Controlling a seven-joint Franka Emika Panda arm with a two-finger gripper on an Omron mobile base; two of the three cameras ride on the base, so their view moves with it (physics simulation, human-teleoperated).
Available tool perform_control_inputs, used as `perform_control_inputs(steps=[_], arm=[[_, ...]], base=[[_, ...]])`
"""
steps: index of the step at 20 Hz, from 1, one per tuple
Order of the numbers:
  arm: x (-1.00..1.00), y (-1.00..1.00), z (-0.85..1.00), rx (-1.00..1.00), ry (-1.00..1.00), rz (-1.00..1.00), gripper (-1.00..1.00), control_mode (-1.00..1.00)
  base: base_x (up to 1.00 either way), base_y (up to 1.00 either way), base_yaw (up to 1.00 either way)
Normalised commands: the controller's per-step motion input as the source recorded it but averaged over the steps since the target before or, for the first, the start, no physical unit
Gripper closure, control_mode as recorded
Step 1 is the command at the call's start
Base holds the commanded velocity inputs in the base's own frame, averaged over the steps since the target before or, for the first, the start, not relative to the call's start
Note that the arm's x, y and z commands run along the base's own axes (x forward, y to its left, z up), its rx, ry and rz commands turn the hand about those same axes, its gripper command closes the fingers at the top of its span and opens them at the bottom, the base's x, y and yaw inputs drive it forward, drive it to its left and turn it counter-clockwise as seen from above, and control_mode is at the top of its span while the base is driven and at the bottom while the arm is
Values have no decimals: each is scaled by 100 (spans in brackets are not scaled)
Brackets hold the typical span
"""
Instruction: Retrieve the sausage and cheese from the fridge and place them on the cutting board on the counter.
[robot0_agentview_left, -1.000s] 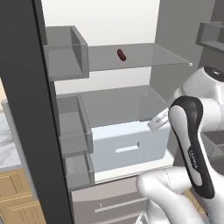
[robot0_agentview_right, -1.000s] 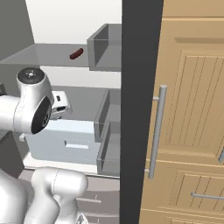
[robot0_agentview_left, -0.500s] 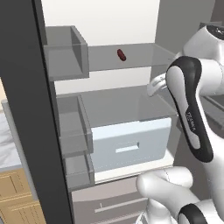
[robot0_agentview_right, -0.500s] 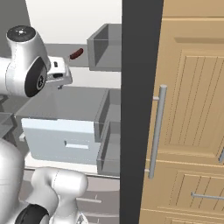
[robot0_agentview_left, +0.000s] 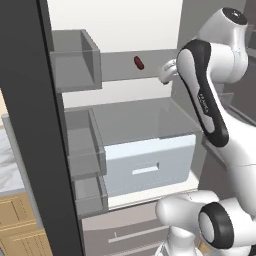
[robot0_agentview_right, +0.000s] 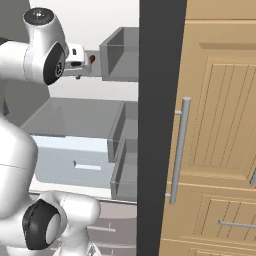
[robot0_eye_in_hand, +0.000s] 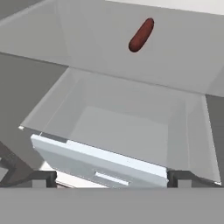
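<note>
Hand view shows the sausage (robot0_eye_in_hand: 141, 34) lying alone on a grey shelf (robot0_eye_in_hand: 100, 39) of the fridge (robot0_agentview_left: 30, 125), above the shut white drawer (robot0_eye_in_hand: 98, 162), while the gripper (robot0_eye_in_hand: 111, 177) hangs apart from it, its jaws spread wide and empty.

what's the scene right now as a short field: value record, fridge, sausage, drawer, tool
fridge: open, grey inner shelves in view
sausage: lying on the upper shelf, untouched
white drawer: shut, below that shelf; hand view shows its inside bare
tool: open, holding nothing, raised to shelf height, right of the sausage in the left base view
cheese: cannot tell where it is
</note>
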Motion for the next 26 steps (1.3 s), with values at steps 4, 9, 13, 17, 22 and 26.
perform_control_inputs(steps=[4,9,13,17,22,26], arm=[[65,1,2,6,-12,-7,-100,-100],[55,22,24,6,-2,-8,-100,-100],[59,27,34,5,4,-8,-100,-100],[77,3,-2,3,5,-7,-100,-100],[69,0,-34,2,1,-4,-100,-100],[51,0,-26,1,0,-3,-100,-100]], base=[[0,0,0],[0,0,0],[0,0,0],[0,0,0],[0,0,0],[0,0,0]])
